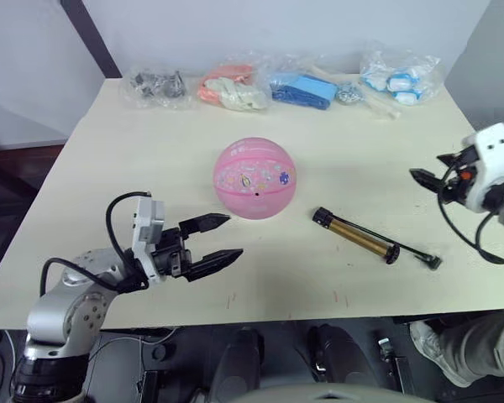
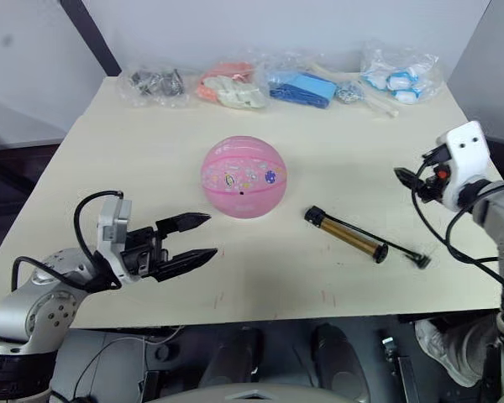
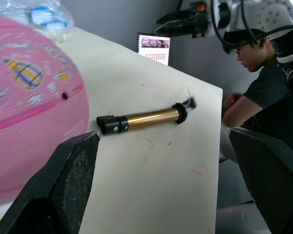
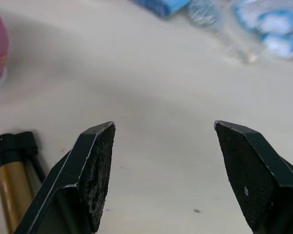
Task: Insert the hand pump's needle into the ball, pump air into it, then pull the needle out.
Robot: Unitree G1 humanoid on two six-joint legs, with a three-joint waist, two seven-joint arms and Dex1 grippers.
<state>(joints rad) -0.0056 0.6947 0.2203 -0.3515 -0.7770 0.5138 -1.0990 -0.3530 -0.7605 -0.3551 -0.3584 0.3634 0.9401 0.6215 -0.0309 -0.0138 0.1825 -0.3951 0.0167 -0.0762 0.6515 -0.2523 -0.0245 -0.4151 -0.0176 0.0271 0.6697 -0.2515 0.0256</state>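
Pale table (image 1: 151,159), pink ball (image 1: 255,178), hand pump (image 1: 359,237), bagged items (image 1: 235,86)

A pink stickered rubber ball (image 1: 255,178) sat mid-table; right of it, apart, lay a slim gold-brown hand pump (image 1: 359,234), flat.

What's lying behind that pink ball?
Behind the ball, clear bags line the table's far edge, holding grey, orange, blue and white items. The ball hides none.

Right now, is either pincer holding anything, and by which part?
Nothing is held. Left pincer and right pincer are both open; the hand pump lies on the table beside the ball.
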